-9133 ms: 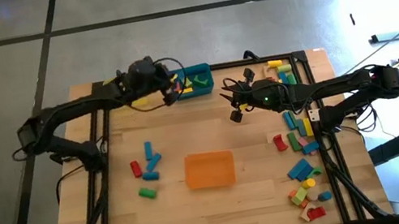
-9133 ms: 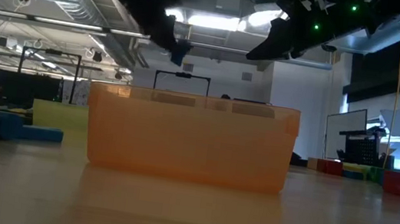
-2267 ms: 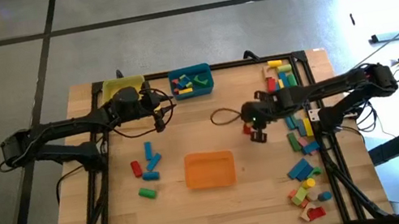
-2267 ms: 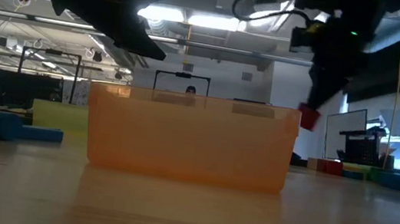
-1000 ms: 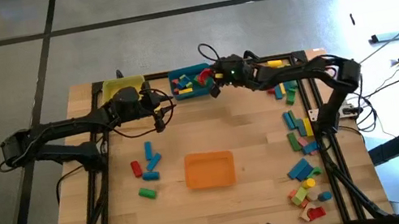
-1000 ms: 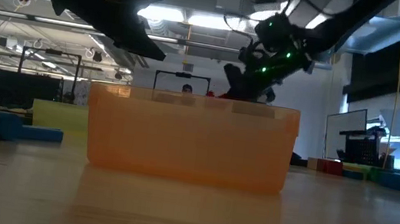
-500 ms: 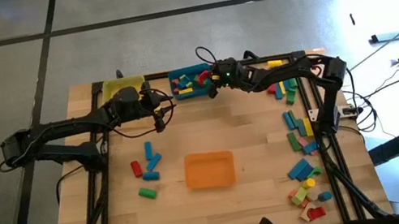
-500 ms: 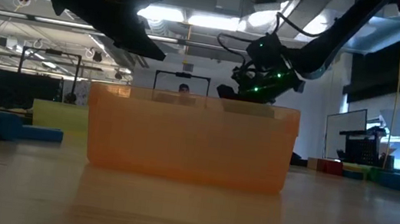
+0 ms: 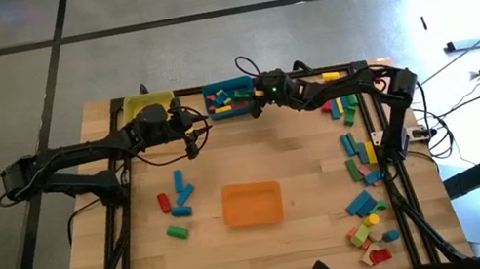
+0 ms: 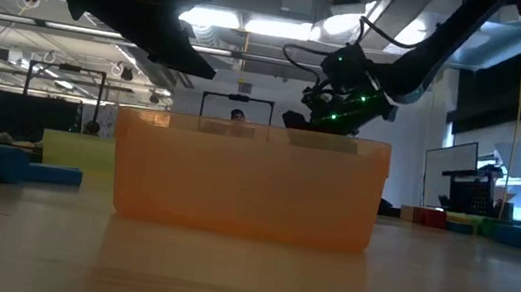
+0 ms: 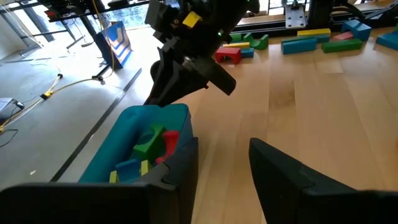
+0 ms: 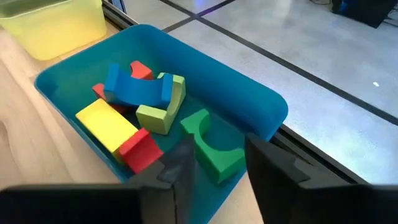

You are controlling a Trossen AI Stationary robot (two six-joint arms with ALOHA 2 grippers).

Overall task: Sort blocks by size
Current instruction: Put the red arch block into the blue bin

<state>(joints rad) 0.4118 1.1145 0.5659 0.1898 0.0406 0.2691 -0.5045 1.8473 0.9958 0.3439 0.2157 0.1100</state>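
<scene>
Hovering over the teal bin (image 12: 249, 99), the right gripper (image 12: 214, 163) stands spread and empty above blocks (image 12: 134, 102) inside; the left gripper (image 11: 221, 163), parted, waits nearby. No writing readable.

Two bins (image 9: 229, 97) side by side at table (image 9: 304, 158) far edge, several blocks (image 12: 134, 102) in right one. Third bin (image 9: 252, 203) at table centre. Loose blocks: small cluster (image 9: 176, 201) left of centre bin, long scatter (image 9: 357, 158) down table's right side. Right gripper (image 9: 257, 103) just beside right far bin; left gripper (image 9: 190, 144) nearer, left of it.
</scene>
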